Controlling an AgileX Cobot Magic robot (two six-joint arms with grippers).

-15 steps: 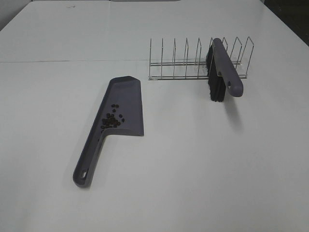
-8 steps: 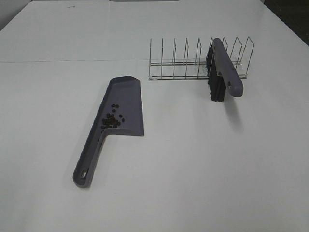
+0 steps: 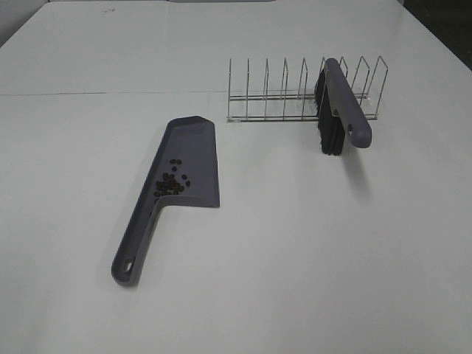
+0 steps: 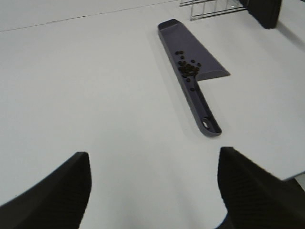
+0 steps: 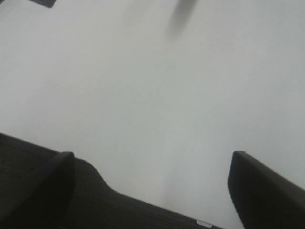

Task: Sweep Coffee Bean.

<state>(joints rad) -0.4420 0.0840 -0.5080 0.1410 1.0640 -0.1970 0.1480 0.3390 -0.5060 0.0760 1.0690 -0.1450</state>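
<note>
A grey dustpan (image 3: 184,166) lies on the white table (image 3: 295,243), handle toward the front. The coffee beans (image 3: 171,181) sit in a small dark cluster inside the pan near the handle; they also show in the left wrist view (image 4: 187,67) on the dustpan (image 4: 190,71). A grey brush with black bristles (image 3: 339,107) rests in a wire rack (image 3: 295,92). My left gripper (image 4: 152,191) is open over bare table, well short of the dustpan's handle. My right gripper (image 5: 150,191) is open over bare table near its front edge. Neither gripper shows in the exterior view.
The wire rack stands behind the dustpan at the back right, and its corner shows in the left wrist view (image 4: 209,7). The table's front edge and dark floor (image 5: 38,162) lie under the right gripper.
</note>
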